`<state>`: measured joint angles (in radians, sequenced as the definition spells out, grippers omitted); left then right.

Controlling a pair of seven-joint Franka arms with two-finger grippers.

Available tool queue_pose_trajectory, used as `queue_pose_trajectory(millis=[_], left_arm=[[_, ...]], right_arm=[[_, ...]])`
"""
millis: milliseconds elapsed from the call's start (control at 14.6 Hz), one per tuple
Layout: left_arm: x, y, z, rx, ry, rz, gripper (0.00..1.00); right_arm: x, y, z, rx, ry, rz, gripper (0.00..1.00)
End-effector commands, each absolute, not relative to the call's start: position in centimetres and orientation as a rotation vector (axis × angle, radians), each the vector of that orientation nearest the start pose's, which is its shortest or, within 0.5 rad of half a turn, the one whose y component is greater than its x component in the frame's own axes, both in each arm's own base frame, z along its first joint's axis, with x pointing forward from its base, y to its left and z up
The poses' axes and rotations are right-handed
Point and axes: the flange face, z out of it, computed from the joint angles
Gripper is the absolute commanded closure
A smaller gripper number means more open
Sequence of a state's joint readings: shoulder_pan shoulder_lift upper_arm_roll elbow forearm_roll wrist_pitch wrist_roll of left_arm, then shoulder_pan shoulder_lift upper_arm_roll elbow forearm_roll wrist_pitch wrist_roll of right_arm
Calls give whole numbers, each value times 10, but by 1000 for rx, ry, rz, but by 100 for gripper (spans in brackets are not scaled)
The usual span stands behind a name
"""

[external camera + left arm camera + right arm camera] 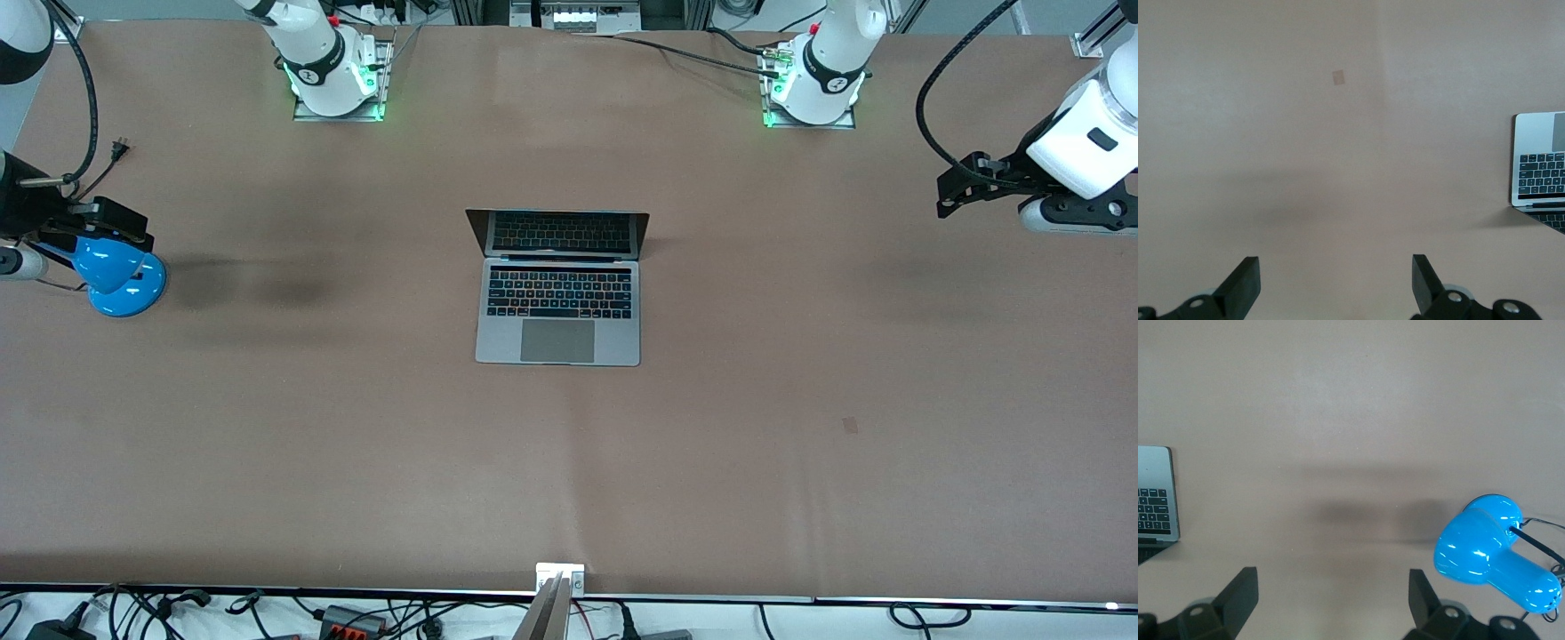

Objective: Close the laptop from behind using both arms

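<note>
front view: laptop point(558, 289) open at table centre, lid point(557, 233) upright on the edge toward the arm bases, keyboard facing the camera
left gripper point(965, 185): up in the air at its own end of the table, well apart from the laptop; spread not readable in this view
right gripper point(111, 224): at the other end, right over the blue desk lamp point(120, 276), laptop well apart
step in hand: judged as the approach, nothing touched yet; bring both grippers in over the bare table between bases and lid, then push the lid's top edge evenly so it folds without twisting
left wrist view: left gripper point(1337, 280) fingers wide, holding nothing; laptop corner point(1538, 160) well off to one side, only bare table point(1305, 133) and a small tape mark point(1338, 77) ahead
right wrist view: right gripper point(1333, 597) fingers wide, empty; lamp head point(1485, 550) well below one finger, laptop edge point(1157, 495) well off past the other
in the way: nothing; lamp and its cord point(1538, 537) sit well below the right gripper, off to the side away from the laptop
</note>
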<state>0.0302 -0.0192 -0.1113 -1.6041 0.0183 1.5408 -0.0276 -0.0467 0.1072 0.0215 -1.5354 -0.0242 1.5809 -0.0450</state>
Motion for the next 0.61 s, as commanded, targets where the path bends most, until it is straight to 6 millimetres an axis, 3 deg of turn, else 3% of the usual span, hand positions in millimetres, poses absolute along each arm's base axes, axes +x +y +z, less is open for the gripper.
queue_pose_trajectory(millis=[0,546], left_arm=[[545,-43,628,-3103,89,52,0],[547,-39,625,-3108,75,60,0]], right_arm=[[582,-18,585,-3176,-56,102,0],[582,-19,587,-3176,-55,107,0]])
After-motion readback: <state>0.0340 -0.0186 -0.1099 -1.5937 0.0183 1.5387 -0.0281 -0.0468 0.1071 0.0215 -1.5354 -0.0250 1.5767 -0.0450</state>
